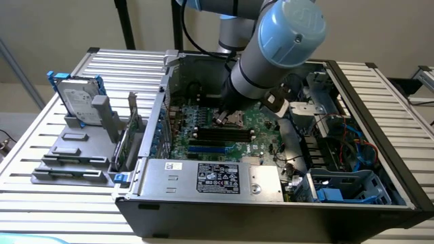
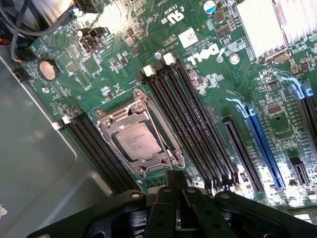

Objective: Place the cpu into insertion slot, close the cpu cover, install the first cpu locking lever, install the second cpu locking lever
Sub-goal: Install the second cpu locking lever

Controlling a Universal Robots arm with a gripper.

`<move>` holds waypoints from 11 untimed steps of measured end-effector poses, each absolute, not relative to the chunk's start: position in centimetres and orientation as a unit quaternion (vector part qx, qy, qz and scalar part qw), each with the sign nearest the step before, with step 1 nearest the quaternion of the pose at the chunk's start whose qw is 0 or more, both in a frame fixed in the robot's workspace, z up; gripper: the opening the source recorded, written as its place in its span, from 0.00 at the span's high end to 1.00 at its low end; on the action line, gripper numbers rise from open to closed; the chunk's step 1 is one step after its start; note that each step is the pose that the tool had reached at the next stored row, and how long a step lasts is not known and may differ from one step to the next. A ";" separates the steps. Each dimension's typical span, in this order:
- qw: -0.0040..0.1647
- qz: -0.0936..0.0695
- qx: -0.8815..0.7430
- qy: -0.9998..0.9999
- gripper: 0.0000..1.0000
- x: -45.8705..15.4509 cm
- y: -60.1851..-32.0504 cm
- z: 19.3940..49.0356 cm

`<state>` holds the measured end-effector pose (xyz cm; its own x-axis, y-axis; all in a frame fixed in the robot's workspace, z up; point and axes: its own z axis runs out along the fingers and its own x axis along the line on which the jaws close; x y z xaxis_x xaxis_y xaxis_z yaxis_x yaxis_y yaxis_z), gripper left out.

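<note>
Exterior view, arm: here it is, the blue-capped arm (image 1: pixel 271 56) reaching down into the open computer case (image 1: pixel 224 223), its bulk hiding part of the board behind it.
Exterior view, hand: the gripper (image 1: pixel 220 118), dark against dark, hangs over the socket area; its outline is hard to pick out.
Exterior view, socket area: a silvery patch right by the gripper, partly covered by it; chip and frame can't be told apart.
Exterior view, near the hand: black memory slots (image 1: pixel 224 134) just on the camera's side of it, the labelled metal box (image 1: pixel 203 180) nearer the camera.
Wrist view, hand: clenched, the gripper (image 2: pixel 178 178) has its tips together, pinching no part; its base is cut off by the frame edge.
Wrist view, chip: the cpu (image 2: pixel 138 141) sits in the insertion slot (image 2: pixel 166 124), just beyond the tips.
Wrist view, cover: the cpu cover (image 2: pixel 119 122) lies down, framing the chip.
Wrist view, lever: one locking lever (image 2: pixel 157 131) runs alongside the chip towards the gripper; whether it's latched, I can't tell.
</note>
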<state>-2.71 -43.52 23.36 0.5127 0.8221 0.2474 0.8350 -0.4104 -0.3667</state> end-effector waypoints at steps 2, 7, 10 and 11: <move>0.227 -0.014 -0.840 -0.493 0.89 -3.0 -43.6 23.3; 0.227 -0.013 -0.840 -0.493 0.89 -3.4 -43.6 22.9; 0.227 -0.013 -0.840 -0.493 0.89 -3.7 -43.6 22.4; 0.227 -0.014 -0.840 -0.493 0.89 -3.8 -43.6 22.3</move>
